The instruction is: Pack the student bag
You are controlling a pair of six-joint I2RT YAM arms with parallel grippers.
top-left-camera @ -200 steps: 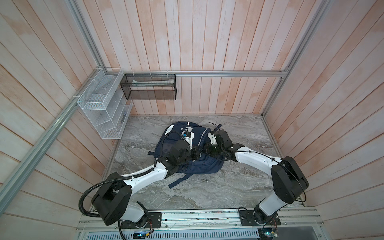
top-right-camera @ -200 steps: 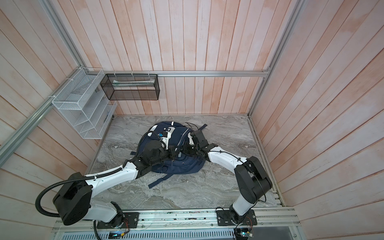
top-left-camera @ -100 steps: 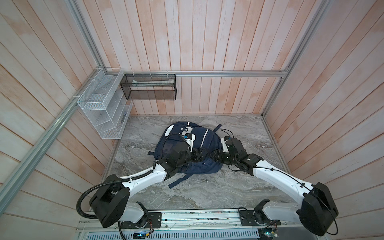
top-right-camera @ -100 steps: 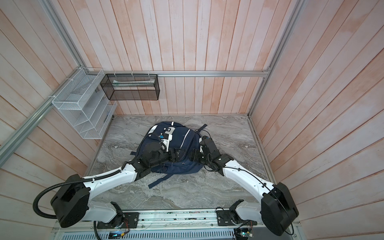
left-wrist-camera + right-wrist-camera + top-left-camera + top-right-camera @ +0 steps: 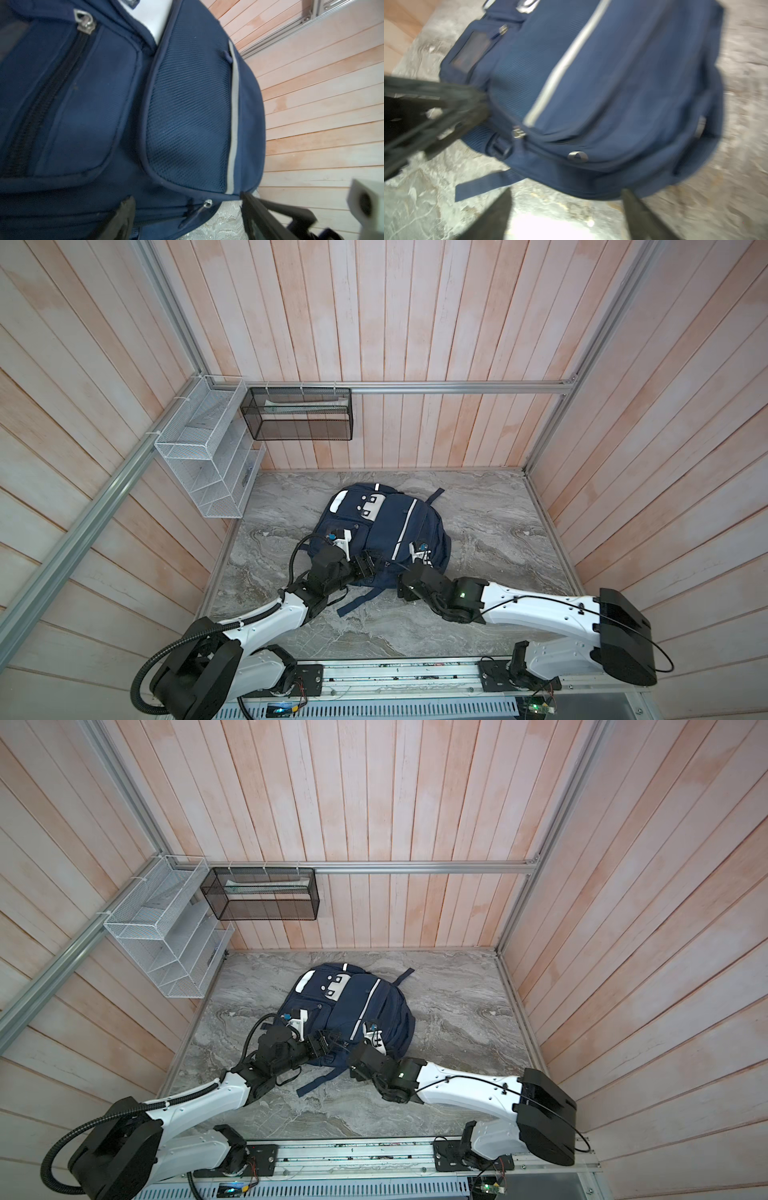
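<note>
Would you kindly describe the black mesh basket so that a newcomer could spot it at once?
Look at the wooden back wall and follow the aluminium rail across it to its left end in both top views. There the black mesh basket hangs from it, a long box. Unlike the white wire rack beside it, which is tiered, it is dark and fine-meshed.

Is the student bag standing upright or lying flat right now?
Lying flat, front up: in both top views the student bag rests on the marble table, its white patch facing the camera.
</note>
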